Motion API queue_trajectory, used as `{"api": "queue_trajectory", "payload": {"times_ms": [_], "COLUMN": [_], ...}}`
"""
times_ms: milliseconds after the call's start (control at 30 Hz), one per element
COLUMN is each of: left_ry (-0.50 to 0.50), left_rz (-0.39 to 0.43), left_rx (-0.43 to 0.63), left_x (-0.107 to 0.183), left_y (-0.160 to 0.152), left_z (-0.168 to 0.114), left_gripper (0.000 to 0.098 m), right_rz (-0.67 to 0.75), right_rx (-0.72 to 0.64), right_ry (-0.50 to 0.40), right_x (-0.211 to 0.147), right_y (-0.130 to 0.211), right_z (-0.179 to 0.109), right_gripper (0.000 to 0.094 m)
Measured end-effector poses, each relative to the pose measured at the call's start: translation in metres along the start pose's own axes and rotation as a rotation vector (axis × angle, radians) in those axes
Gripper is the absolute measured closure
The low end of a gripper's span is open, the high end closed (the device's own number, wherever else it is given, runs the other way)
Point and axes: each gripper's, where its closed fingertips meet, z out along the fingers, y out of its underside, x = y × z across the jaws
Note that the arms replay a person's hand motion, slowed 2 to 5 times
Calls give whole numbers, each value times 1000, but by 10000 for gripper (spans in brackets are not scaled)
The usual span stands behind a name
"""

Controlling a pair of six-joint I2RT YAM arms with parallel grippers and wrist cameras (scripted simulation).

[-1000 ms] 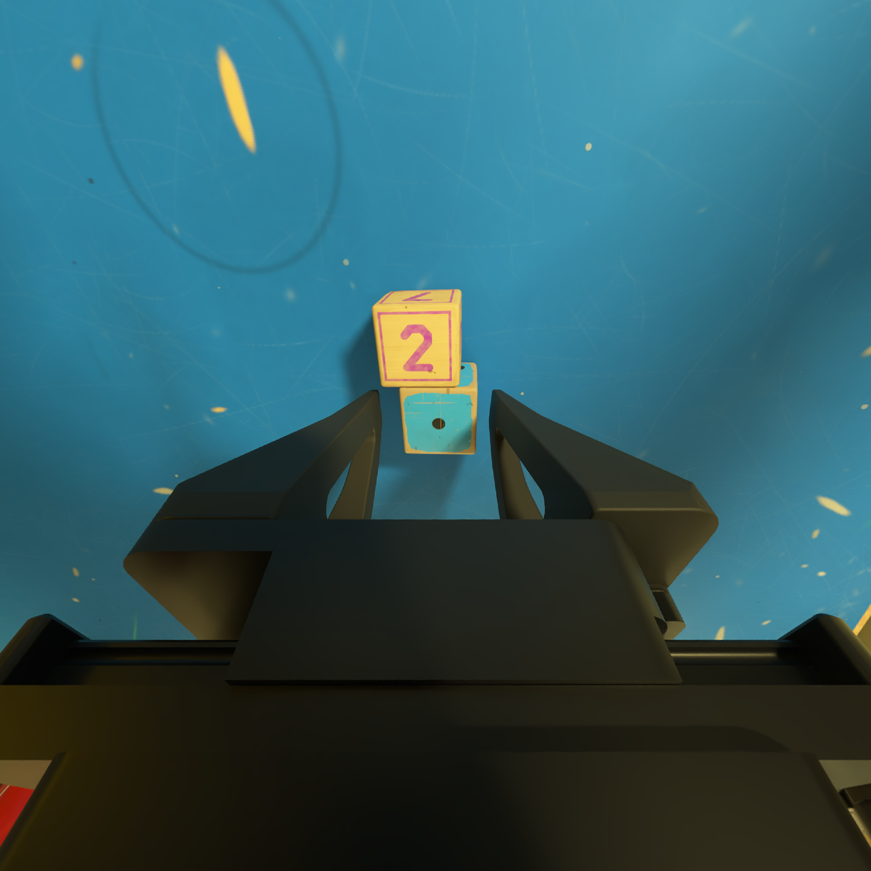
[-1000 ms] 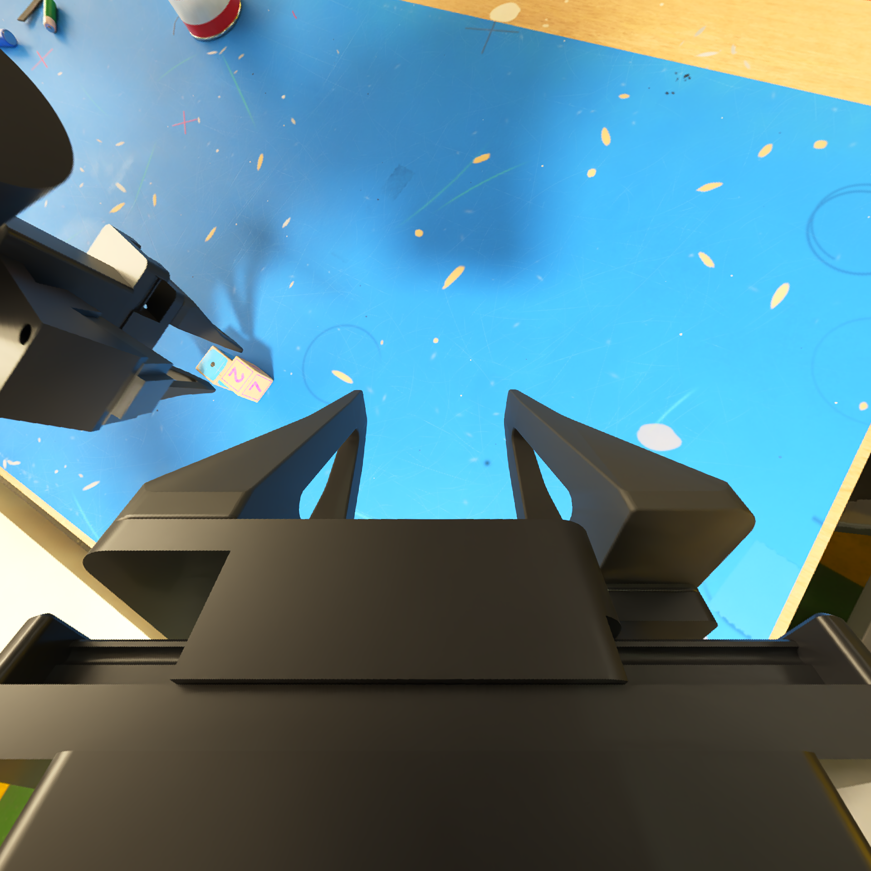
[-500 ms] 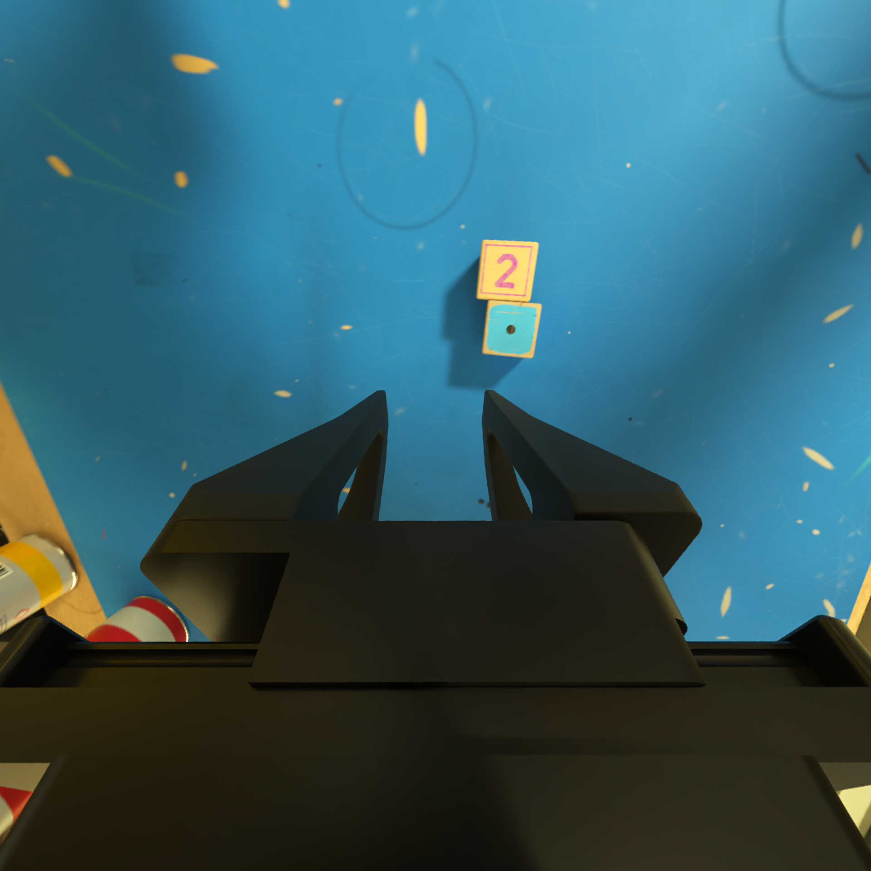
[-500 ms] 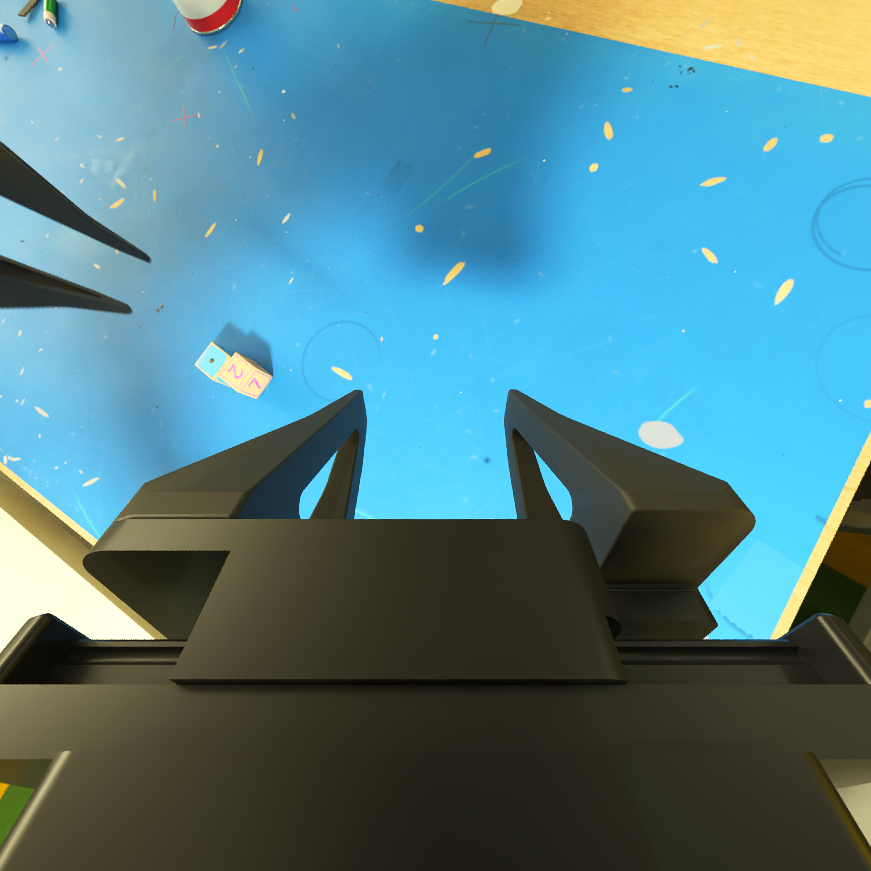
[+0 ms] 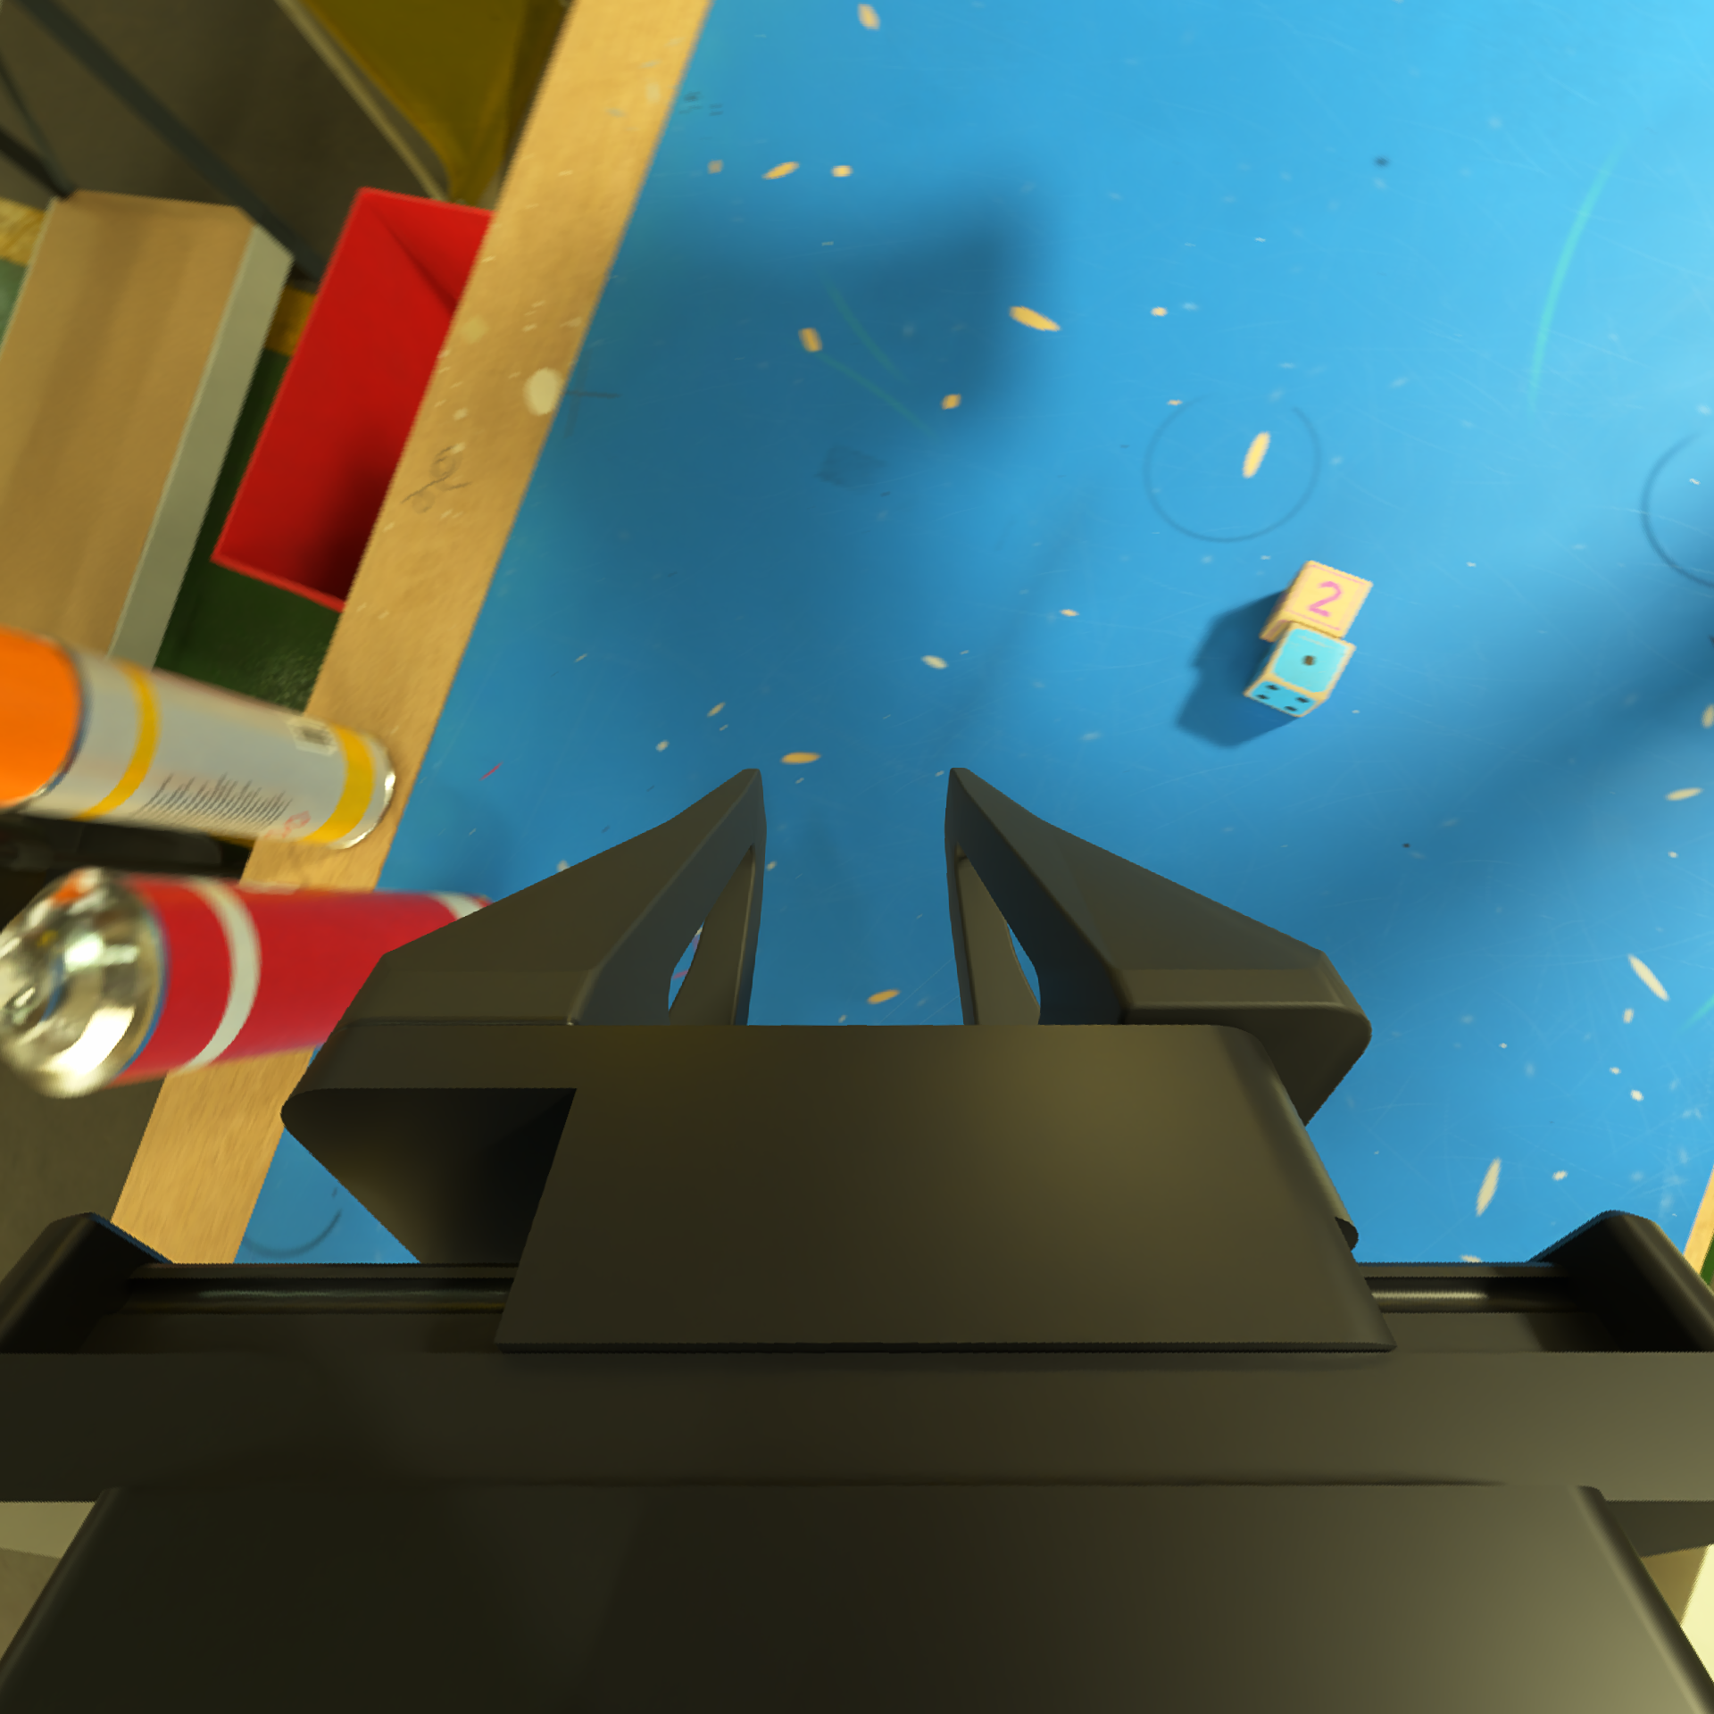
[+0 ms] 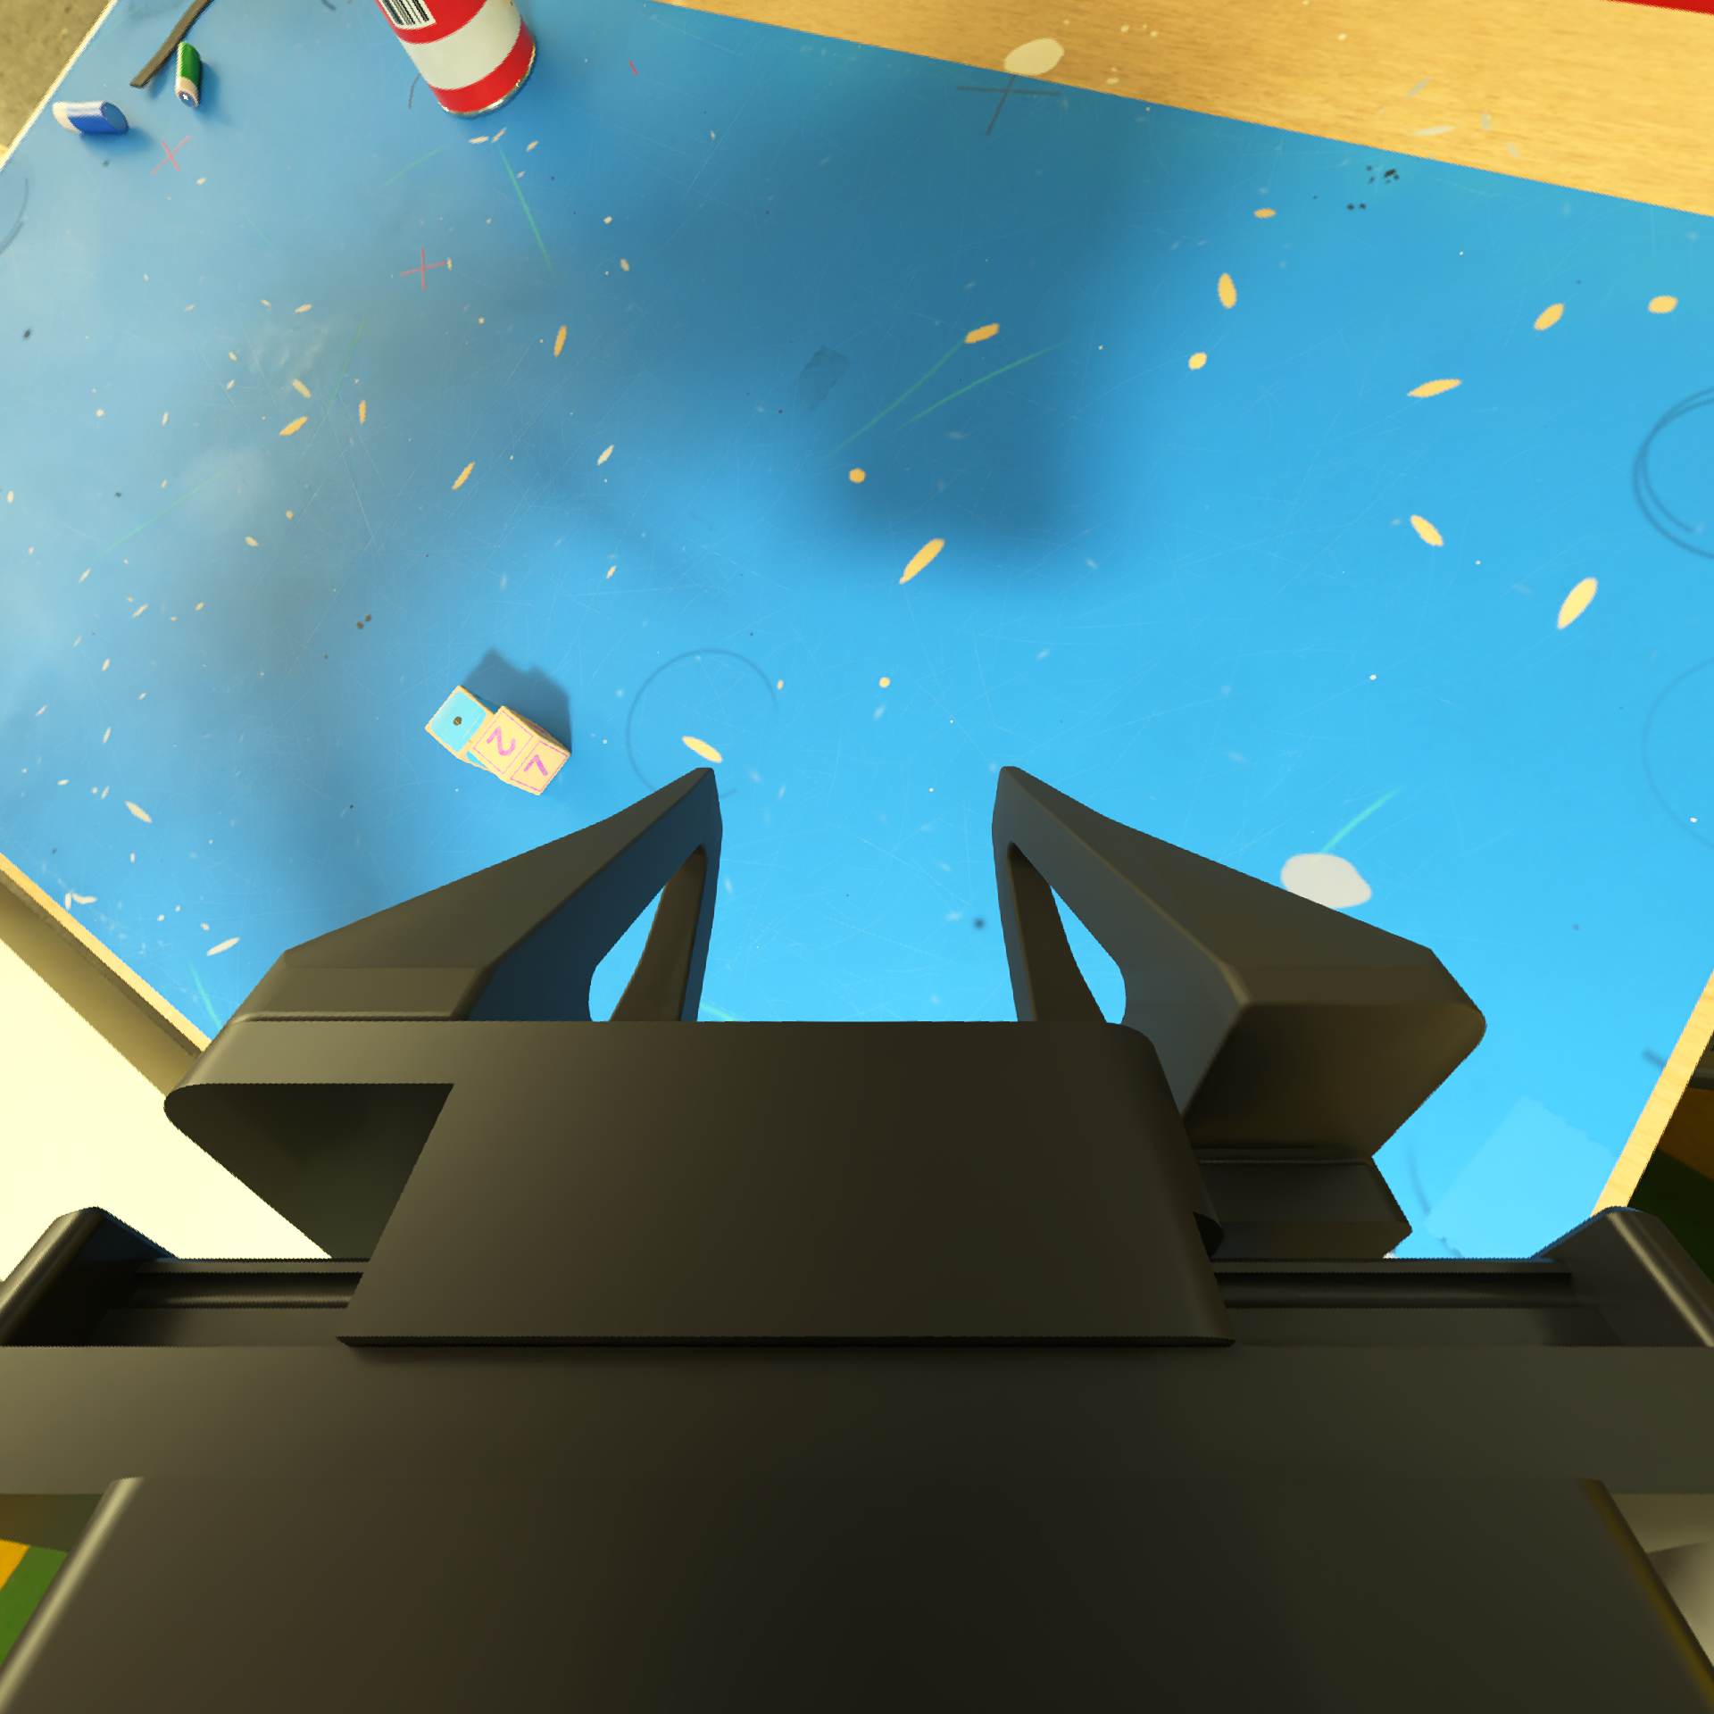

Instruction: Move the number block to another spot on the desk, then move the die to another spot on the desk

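Note:
A small wooden number block (image 5: 1322, 600) with pink markings lies on the blue desk mat, touching a wooden die (image 5: 1300, 677) with light-blue faces and black pips. In the left wrist view they lie far off to the upper right of my left gripper (image 5: 854, 774), which is open and empty, high above the mat. In the right wrist view the block (image 6: 521, 753) and die (image 6: 454, 723) lie to the left of my right gripper (image 6: 855, 772), which is open and empty, above bare mat.
The blue mat (image 5: 1020, 556) has a wooden desk border (image 5: 482, 445). A red-and-white can (image 5: 232, 974) and a white-yellow-orange can (image 5: 185, 751) stand at the left edge; a red bin (image 5: 343, 390) lies beyond. The red-and-white can (image 6: 464, 46), an eraser (image 6: 90, 118) and a green marker (image 6: 188, 72) lie far off.
My left gripper has pulled up and away to the left from the block and die, which stay put, and has left the right wrist view. The right gripper has moved slightly.

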Motion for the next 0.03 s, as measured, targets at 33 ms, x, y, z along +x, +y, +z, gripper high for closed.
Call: {"api": "queue_trajectory", "payload": {"times_ms": [33], "left_ry": [-20], "left_rz": [-20], "left_rx": [7], "left_x": [-10], "left_y": [4], "left_z": [-8], "left_gripper": [653], "right_rz": [0], "right_rx": [0], "right_ry": [0], "right_x": [0], "right_y": [0], "right_z": [0], "right_gripper": [441]}}
